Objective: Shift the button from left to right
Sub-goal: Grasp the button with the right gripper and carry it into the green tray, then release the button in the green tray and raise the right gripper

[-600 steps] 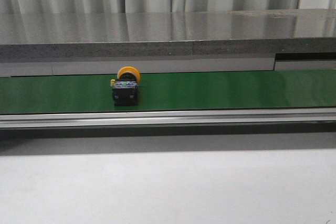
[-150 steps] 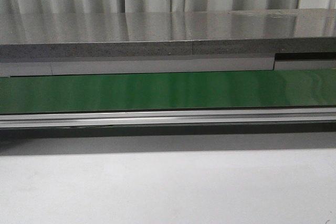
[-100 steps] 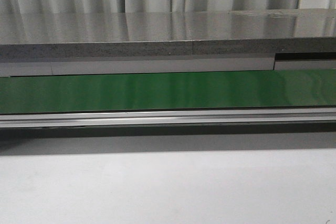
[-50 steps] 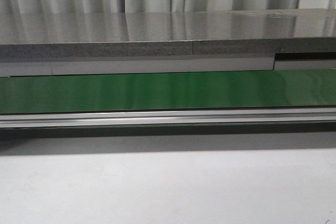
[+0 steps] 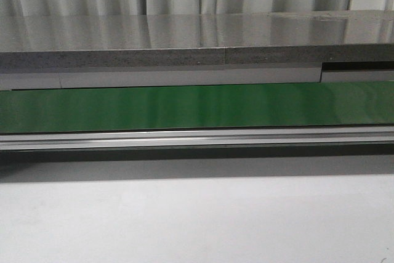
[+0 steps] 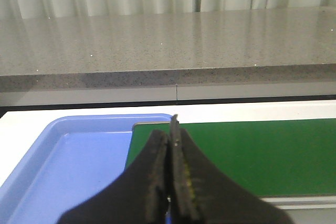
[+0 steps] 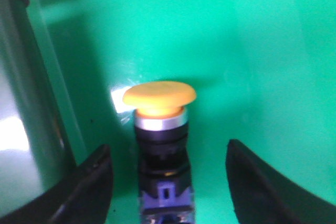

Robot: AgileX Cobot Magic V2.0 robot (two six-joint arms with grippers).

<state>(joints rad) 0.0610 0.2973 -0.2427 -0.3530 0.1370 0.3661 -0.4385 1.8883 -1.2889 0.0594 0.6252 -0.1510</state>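
The button (image 7: pixel 160 129) shows only in the right wrist view: a yellow-orange cap on a black body with a blue part, lying on the green belt (image 7: pixel 252 51). My right gripper (image 7: pixel 168 166) is open, its two black fingers standing on either side of the button's body without touching it. My left gripper (image 6: pixel 170 150) is shut and empty, over the green belt's (image 6: pixel 262 150) end beside a blue tray (image 6: pixel 68 161). In the front view neither the button nor either gripper shows; only the bare green belt (image 5: pixel 197 106) runs across.
A grey stone ledge (image 5: pixel 184 41) runs behind the belt, with curtains behind it. A metal rail (image 5: pixel 197 137) edges the belt's front, and a white table (image 5: pixel 197 220) lies before it. A shiny metal side rail (image 7: pixel 26 103) stands beside the button.
Six seconds ago the button stood on the belt left of centre in the front view; since 1.5 s ago it is out of that view. The recent front frames are alike.
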